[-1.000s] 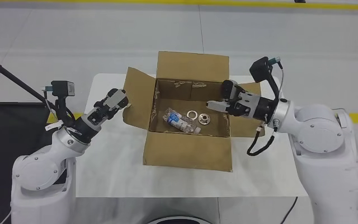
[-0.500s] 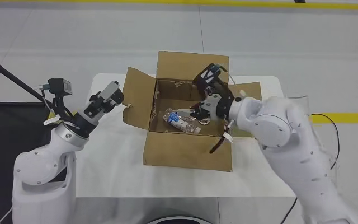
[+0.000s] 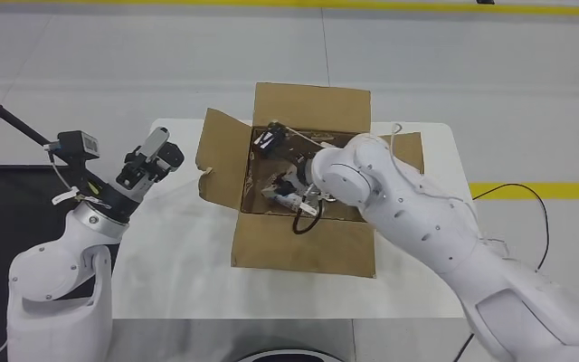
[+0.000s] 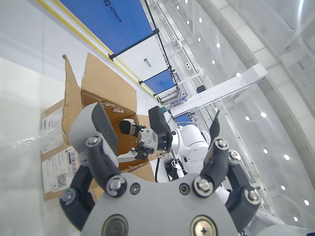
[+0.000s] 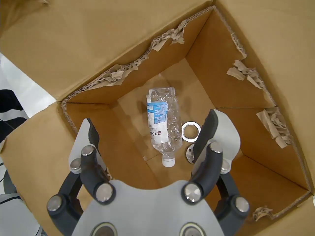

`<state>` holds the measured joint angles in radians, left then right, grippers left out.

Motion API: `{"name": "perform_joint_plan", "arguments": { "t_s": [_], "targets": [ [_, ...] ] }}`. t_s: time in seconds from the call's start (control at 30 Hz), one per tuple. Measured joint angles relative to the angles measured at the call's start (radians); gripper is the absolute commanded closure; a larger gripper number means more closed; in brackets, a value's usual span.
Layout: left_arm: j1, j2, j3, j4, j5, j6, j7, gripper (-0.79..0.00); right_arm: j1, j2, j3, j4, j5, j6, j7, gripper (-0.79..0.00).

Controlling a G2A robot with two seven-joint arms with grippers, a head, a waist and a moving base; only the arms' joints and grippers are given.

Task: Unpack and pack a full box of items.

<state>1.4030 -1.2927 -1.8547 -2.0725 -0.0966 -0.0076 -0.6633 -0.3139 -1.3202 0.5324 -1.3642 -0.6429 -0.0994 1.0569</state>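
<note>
My right gripper (image 5: 150,121) is spread wide over the open box (image 5: 123,37) so my fingers (image 5: 209,124) can straddle the bottle (image 5: 162,128) lying flat directly beneath, between them. Left gripper (image 4: 157,115) also spread, beside the box.

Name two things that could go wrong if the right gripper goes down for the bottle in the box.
1. The metal ring lies right beside the bottle, near one finger of the open right gripper; closing could catch or shove it.
2. The bottle is crumpled, clear plastic lying flat; it may buckle or slip from the grip.
</note>
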Motion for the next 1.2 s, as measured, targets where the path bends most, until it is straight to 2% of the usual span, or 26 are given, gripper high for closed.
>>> {"name": "perform_joint_plan", "arguments": {
  "t_s": [0.3,0.6,0.8,1.03,1.1,1.13,1.2],
  "targets": [
    [-0.005,0.011,0.013,0.007,-0.008,0.001,-0.001,-0.785,0.062,-0.097,-0.122,0.221,-0.011,-0.008,0.023,-0.785],
    [-0.002,0.020,0.015,0.007,-0.003,0.012,0.028,-0.785,0.091,-0.187,-0.181,0.409,-0.026,-0.018,-0.010,-0.785],
    [0.000,0.024,-0.006,0.023,-0.023,0.046,0.090,-0.785,0.097,-0.231,-0.190,0.511,-0.010,-0.054,-0.016,-0.785],
    [0.004,0.031,-0.017,0.031,-0.046,0.048,0.097,-0.785,0.100,-0.270,-0.193,0.603,-0.005,-0.090,-0.032,-0.785],
    [0.006,0.033,-0.016,0.031,-0.049,0.047,0.098,-0.785,0.101,-0.282,-0.194,0.626,-0.009,-0.096,-0.032,-0.730],
    [0.007,0.033,-0.015,0.031,-0.049,0.046,0.099,-0.785,0.102,-0.287,-0.195,0.635,-0.010,-0.099,-0.033,-0.643],
    [0.009,0.035,-0.012,0.031,-0.050,0.044,0.102,-0.785,0.103,-0.298,-0.195,0.656,-0.010,-0.107,-0.035,-0.542]
  ]
}}
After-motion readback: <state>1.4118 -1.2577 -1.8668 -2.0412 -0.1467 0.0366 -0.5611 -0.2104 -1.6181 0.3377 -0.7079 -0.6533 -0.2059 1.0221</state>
